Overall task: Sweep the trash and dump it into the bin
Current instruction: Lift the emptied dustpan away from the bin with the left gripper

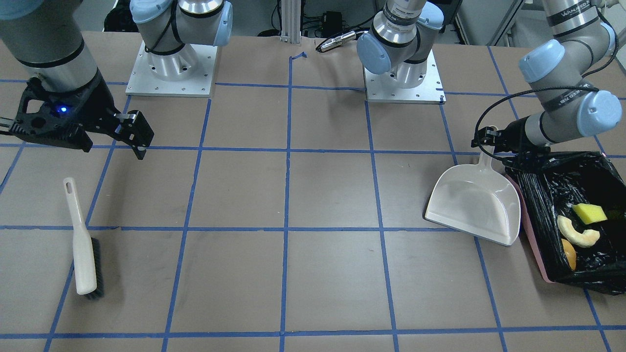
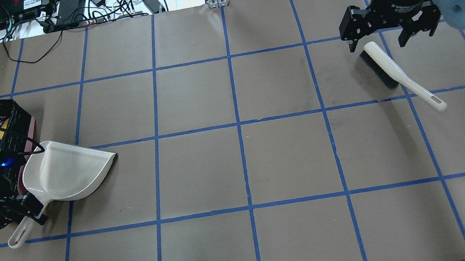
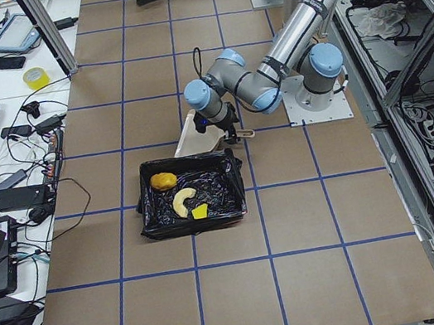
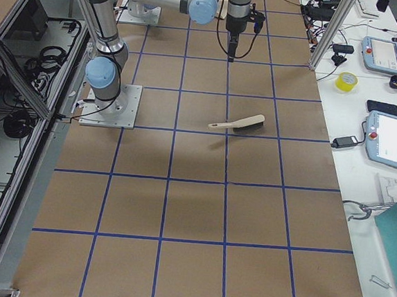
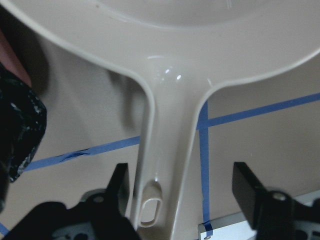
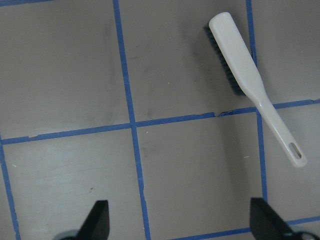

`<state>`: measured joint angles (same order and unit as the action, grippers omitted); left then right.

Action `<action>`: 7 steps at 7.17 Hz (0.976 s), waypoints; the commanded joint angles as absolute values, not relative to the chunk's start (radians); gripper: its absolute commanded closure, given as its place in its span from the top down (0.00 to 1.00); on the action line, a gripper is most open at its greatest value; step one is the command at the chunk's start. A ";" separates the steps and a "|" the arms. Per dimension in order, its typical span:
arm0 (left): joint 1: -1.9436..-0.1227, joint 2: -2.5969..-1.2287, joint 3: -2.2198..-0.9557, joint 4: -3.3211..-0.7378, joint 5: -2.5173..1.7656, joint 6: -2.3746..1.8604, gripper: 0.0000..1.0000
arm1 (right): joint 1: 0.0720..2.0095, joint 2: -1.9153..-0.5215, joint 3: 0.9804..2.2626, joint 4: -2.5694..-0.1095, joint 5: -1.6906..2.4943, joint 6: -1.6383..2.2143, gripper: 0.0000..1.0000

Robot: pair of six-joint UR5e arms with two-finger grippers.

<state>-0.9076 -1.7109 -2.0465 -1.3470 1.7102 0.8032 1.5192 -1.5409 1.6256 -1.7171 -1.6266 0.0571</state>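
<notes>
Basically done imo: trash [image 1: 577, 232] sits in the bin [image 1: 531, 231], at 3 o'clock from the empty dustpan [image 1: 477, 200] in the front view. The left gripper [image 5: 182, 182] is spread loose around its handle, and the right gripper [image 6: 180, 220] is open near the brush [image 6: 240, 60].

3 pcs of trash [image 3: 180, 198]: 1 golden-brown lumpy oval [image 1: 569, 254], 1 tan crescent [image 1: 577, 233], 1 yellow-green wedge [image 1: 589, 213]. 1 bin [image 1: 538, 205], pink w/ black liner. 1 cream dustpan [image 1: 472, 203]. 1 brush [image 1: 84, 254], white handle, dark bristles. 2 hands: 1 left hand [image 5: 182, 185], 1 right hand [image 6: 181, 220]. 1 counter [image 1: 332, 195], brown, blue tape grid.
</notes>
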 commanded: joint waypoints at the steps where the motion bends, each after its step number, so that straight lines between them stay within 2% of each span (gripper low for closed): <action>1: -0.908 -1.713 -2.039 -1.342 1.706 0.805 0.00 | 1.581 -1.551 1.623 -1.717 -1.625 0.089 1.00; 3: -0.920 -1.721 -2.014 -1.318 1.704 0.819 0.00 | 1.583 -1.534 1.626 -1.736 -1.621 0.075 1.00; 4: -0.975 -1.710 -1.882 -1.339 1.701 0.889 0.00 | 1.582 -1.520 1.632 -1.777 -1.632 0.075 1.00; 5: -1.052 -1.716 -1.730 -1.479 1.694 0.900 0.00 | 1.583 -1.522 1.634 -1.778 -1.632 0.093 1.00; 6: -1.128 -1.726 -1.650 -1.533 1.683 0.911 0.00 | 1.583 -1.520 1.637 -1.776 -1.634 0.095 1.00; 7: -1.181 -1.736 -1.651 -1.529 1.596 1.040 0.00 | 1.583 -1.514 1.638 -1.773 -1.634 0.095 1.00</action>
